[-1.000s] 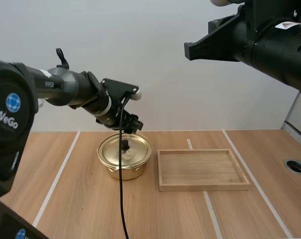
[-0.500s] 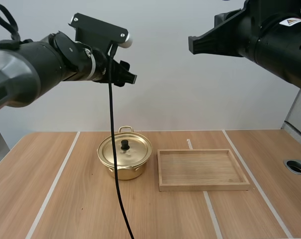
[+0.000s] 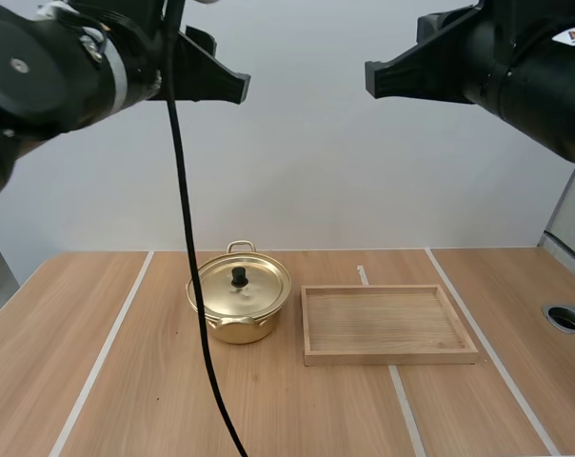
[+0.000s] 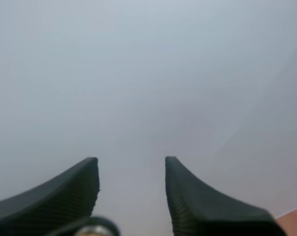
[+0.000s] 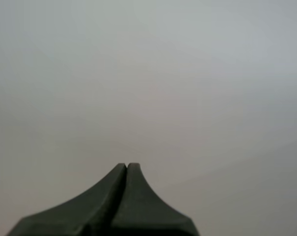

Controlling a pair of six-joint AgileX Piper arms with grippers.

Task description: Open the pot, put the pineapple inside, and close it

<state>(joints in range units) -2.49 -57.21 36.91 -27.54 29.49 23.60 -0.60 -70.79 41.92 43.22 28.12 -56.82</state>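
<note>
— Which step is in hand?
— Closing, already done: the pot (image 3: 238,303) sits lidded toward the desk's (image 3: 126,381) far edge, just beside the tray (image 3: 383,357).
— And the pincers?
— The left pincer (image 4: 131,164) is released and the right pincer (image 5: 127,166) is clenched on nothing, both held high. Next, both just keep drawing back.

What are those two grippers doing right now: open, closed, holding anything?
Left gripper: open, holding nothing.
Right gripper: closed, holding nothing.

Lidded pot (image 3: 239,303) on table (image 3: 154,400), left of tray (image 3: 389,325).
</note>
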